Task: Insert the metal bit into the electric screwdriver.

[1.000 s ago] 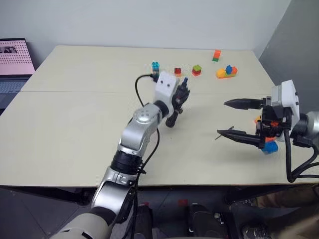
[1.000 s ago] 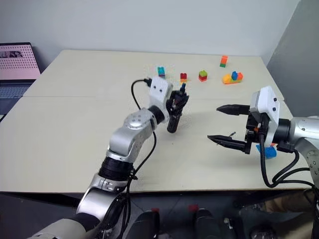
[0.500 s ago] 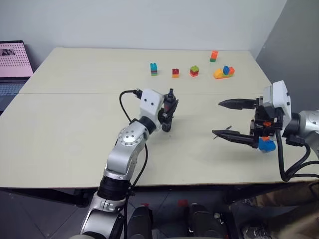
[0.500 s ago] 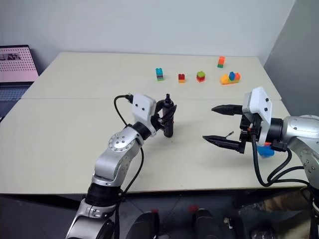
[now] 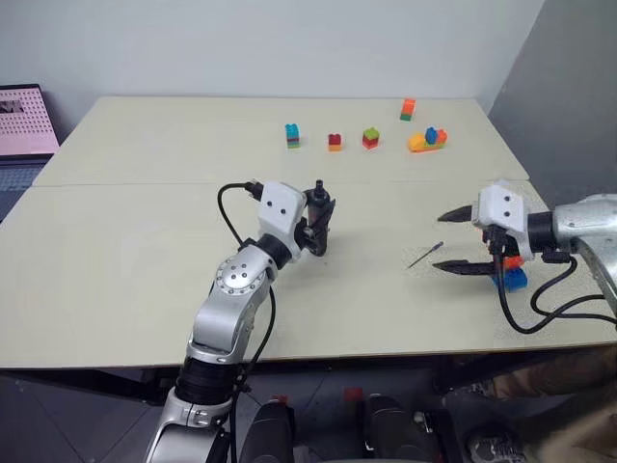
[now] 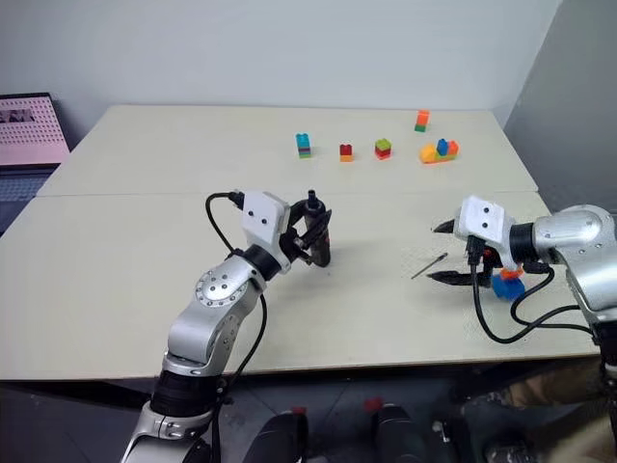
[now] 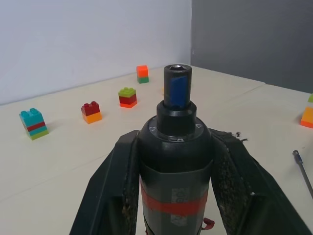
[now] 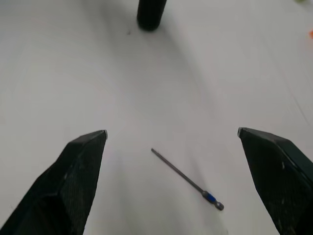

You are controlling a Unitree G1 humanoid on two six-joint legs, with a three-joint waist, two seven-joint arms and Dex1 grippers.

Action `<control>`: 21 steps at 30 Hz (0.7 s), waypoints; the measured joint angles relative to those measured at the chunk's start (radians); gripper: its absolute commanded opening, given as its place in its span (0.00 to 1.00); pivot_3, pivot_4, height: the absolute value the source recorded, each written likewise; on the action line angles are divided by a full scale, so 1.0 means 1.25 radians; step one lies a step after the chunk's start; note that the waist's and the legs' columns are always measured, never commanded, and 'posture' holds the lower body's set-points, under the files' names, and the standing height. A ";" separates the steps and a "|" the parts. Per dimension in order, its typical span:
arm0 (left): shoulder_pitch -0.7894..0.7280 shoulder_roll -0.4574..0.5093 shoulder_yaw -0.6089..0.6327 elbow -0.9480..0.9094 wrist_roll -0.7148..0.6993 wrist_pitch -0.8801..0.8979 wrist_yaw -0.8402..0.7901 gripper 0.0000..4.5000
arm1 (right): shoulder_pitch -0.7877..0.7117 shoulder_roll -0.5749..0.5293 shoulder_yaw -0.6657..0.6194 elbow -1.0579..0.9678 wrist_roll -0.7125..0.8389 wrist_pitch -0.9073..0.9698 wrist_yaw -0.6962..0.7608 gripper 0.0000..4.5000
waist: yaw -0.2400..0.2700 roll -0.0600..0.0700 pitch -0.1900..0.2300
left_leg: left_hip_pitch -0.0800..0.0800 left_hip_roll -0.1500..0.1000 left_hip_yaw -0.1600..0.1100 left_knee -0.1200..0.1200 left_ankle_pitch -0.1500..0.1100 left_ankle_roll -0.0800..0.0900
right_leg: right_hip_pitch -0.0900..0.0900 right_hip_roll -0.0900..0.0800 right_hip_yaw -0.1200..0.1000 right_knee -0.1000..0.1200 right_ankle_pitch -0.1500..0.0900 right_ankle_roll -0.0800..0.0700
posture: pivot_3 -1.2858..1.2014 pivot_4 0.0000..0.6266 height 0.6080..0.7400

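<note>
Evidently the left end effector (image 6: 316, 234) clenches the screwdriver (image 7: 176, 161) upright at counter (image 5: 145, 241) centre, socket up for loading; the right end effector (image 8: 176, 181), spread wide, straddles the bit (image 8: 187, 179) lying at four o'clock.

This is looking like a robotics lab or test room. A plain cream table (image 5: 125, 241) is standing against a bare white wall (image 5: 270, 43), with small toy building blocks (image 5: 370, 138) sitting well beyond the left gripper (image 5: 318, 217). A laptop (image 5: 24, 125) is glowing far off to that claw's left.
</note>
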 measured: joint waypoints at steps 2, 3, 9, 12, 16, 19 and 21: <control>0.005 0.002 0.002 -0.003 0.002 -0.005 0.003 0.37 | -0.089 0.033 0.067 0.131 -0.076 -0.094 0.052 1.00 | -0.007 0.000 0.000 | 0.000 0.000 0.001 0.000 0.000 0.000 | 0.000 0.000 0.000 0.000 0.000 0.000 | 0.52 0.24 1.00; 0.008 0.002 0.002 -0.005 0.003 -0.007 0.003 0.37 | -0.121 0.048 0.091 0.183 -0.104 -0.134 0.070 1.00 | -0.008 0.000 0.000 | 0.000 0.000 0.000 0.000 0.000 0.000 | 0.000 0.000 0.000 0.000 0.000 0.000 | 0.52 0.24 1.00; 0.027 0.007 0.004 -0.030 0.003 -0.005 0.004 0.37 | -0.307 0.179 0.227 0.554 -0.285 -0.390 0.131 1.00 | -0.012 0.000 0.000 | 0.000 0.000 0.000 0.000 0.000 0.000 | 0.000 0.000 0.000 0.000 0.002 0.004 | 0.52 0.24 1.00; 0.037 0.013 0.006 -0.045 0.004 0.002 0.011 0.37 | -0.383 0.240 0.263 0.699 -0.358 -0.457 0.109 1.00 | -0.017 0.001 0.000 | 0.001 0.000 0.000 -0.001 0.000 0.000 | 0.000 0.000 0.001 0.000 0.002 0.004 | 0.52 0.24 1.00; 0.052 0.014 0.005 -0.065 0.004 0.011 0.021 0.37 | -0.437 0.293 0.285 0.812 -0.425 -0.510 0.074 0.83 | -0.016 0.001 0.000 | 0.001 0.000 0.000 -0.001 0.000 0.000 | 0.000 0.000 0.000 0.001 0.002 0.004 | 0.52 0.24 1.00; 0.063 0.017 0.007 -0.078 0.004 0.013 0.029 0.37 | -0.463 0.334 0.294 0.869 -0.463 -0.524 0.068 0.68 | -0.018 0.001 0.000 | 0.001 0.000 0.000 -0.001 0.000 0.000 | 0.000 0.000 0.001 0.002 0.003 0.004 | 0.52 0.24 1.00; 0.066 0.017 0.006 -0.083 0.004 0.017 0.036 0.37 | -0.475 0.358 0.295 0.884 -0.476 -0.527 0.068 0.57 | -0.019 0.001 0.000 | 0.002 0.000 0.000 -0.001 0.000 0.000 | 0.000 0.000 0.001 0.003 0.003 0.004 | 0.52 0.24 1.00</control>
